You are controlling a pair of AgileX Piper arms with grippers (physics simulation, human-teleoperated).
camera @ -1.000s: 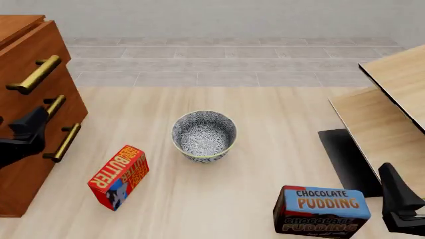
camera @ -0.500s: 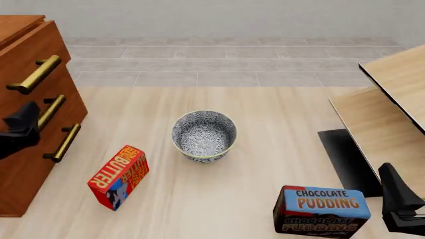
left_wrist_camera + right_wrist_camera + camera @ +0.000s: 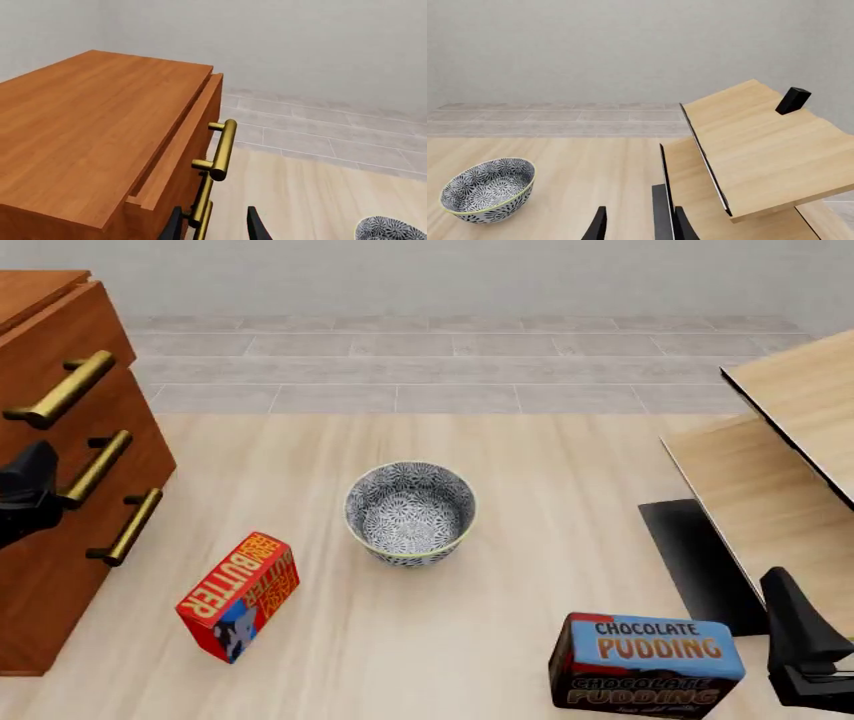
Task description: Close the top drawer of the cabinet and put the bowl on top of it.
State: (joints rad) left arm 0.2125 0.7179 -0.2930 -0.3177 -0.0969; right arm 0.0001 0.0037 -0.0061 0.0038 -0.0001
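Pushed further in, top drawer point(image 3: 54, 350) juts slightly, bar handle point(image 3: 59, 389) slanting; both grippers' fingers parted, empty.

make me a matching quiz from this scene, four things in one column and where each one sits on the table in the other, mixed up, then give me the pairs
Things, as placed in the front view:
1. bowl
2. butter box
3. chocolate pudding box
4. cabinet

Places:
A. near right, beside the right hand
B. left edge, brass handles facing the table
C. middle of the table, upright
D. near left, between the cabinet and the bowl, closer to the camera

Pairs: 1-C, 2-D, 3-A, 4-B
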